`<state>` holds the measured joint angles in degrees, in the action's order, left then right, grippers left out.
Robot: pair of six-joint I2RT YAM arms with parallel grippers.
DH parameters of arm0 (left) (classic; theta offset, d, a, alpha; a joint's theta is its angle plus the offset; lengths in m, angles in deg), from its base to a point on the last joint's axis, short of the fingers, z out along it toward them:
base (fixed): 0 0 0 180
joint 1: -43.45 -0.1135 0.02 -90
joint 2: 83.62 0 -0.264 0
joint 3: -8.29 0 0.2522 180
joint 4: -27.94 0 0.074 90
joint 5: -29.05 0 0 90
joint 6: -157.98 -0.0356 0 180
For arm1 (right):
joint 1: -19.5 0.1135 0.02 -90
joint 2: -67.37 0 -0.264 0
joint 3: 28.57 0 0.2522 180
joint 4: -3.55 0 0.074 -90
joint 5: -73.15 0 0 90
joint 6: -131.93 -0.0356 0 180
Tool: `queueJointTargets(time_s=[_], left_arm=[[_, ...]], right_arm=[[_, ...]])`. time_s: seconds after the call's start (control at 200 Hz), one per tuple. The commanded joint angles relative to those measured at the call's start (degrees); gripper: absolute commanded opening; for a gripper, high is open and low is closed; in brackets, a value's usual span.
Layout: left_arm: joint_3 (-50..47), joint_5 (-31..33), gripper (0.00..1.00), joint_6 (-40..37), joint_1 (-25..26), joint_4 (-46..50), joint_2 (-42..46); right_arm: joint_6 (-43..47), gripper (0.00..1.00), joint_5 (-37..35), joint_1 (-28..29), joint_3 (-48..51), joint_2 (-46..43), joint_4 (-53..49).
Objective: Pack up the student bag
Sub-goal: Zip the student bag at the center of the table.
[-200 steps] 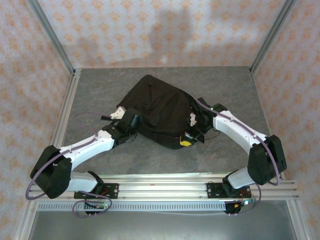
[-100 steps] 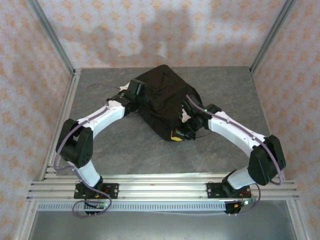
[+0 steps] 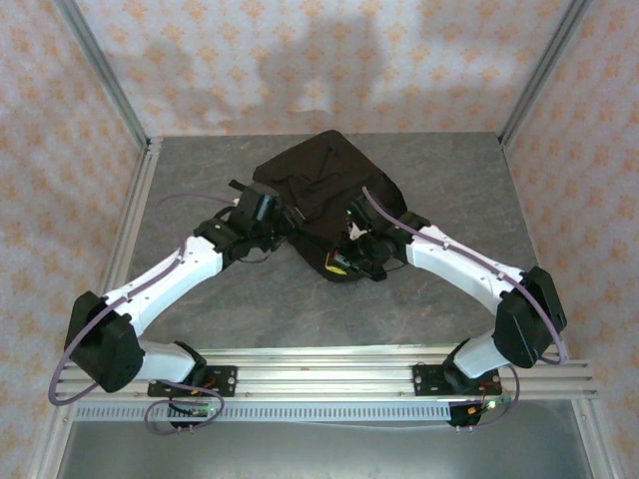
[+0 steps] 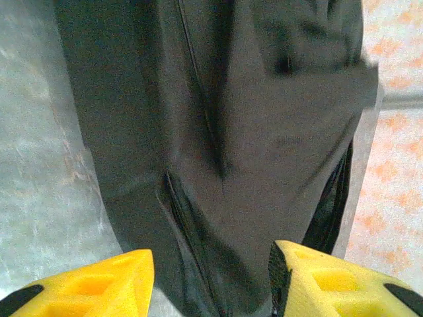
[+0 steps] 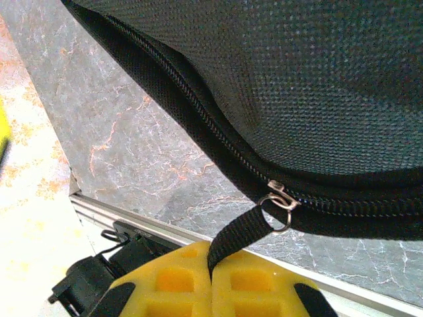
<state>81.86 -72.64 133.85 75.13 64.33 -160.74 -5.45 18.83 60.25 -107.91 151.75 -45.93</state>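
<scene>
The student bag [image 3: 324, 185] is a black fabric backpack lying at the table's middle back. In the right wrist view its zip line [image 5: 198, 109] runs across the fabric, continuing past a metal slider [image 5: 281, 201] with a black webbing zip pull [image 5: 239, 234]. My right gripper [image 5: 211, 264] is shut on that zip pull at the bag's near edge [image 3: 349, 261]. My left gripper [image 4: 211, 277] is open, its yellow fingers [image 4: 99, 284] spread on either side of the bag's dark fabric [image 4: 225, 132] at the bag's left side [image 3: 262, 205].
The grey stone-patterned table [image 3: 250, 309] is bounded by aluminium frame rails [image 3: 130, 215] and patterned walls. In the right wrist view a rail edge [image 5: 132, 221] runs below the bag.
The bag has shifted and turned toward the back. My right gripper moved left along the bag's near edge with the zip pull. The left arm swung out and came back higher at the left side.
</scene>
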Motion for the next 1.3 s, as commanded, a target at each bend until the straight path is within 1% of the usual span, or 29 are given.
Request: queueJointTargets(time_s=[0.0,0.145,0.37,0.465,0.615,0.731,0.766,0.991,1.296], left_arm=[[0.4,-1.2,0.48,4.7,3.4,4.3,-1.8],[0.3,-1.6,0.47,7.0,5.7,3.0,-4.8],[2.2,-1.2,0.44,7.1,6.6,-0.3,-10.3],[3.2,-1.4,0.37,6.5,6.7,-1.1,-12.1],[3.5,2.2,0.15,4.8,6.8,1.3,-12.8],[3.3,3.3,0.02,4.1,6.7,2.3,-12.9],[3.2,3.3,0.0,4.1,6.7,2.5,-12.8],[2.9,3.9,0.0,2.7,6.2,4.5,-11.6],[0.6,4.8,0.0,-0.4,3.3,6.8,-7.6]], right_arm=[[-1.7,0.0,-1.0,0.5,0.8,-0.2,2.2],[-1.7,0.0,-1.6,0.5,1.9,-1.3,2.5],[-2.2,0.0,-0.8,0.5,3.9,-1.9,4.7],[-1.5,0.0,-1.6,0.5,4.1,-1.9,4.1],[0.2,0.0,-3.0,0.5,4.4,-2.1,2.1],[1.3,0.0,-3.6,0.5,4.9,-2.8,1.1],[1.5,0.0,-3.9,0.4,5.1,-2.9,0.9],[3.5,0.0,-5.1,-0.6,5.7,-3.4,-1.5],[7.6,0.0,-7.3,-2.4,5.8,-5.0,-7.1]])
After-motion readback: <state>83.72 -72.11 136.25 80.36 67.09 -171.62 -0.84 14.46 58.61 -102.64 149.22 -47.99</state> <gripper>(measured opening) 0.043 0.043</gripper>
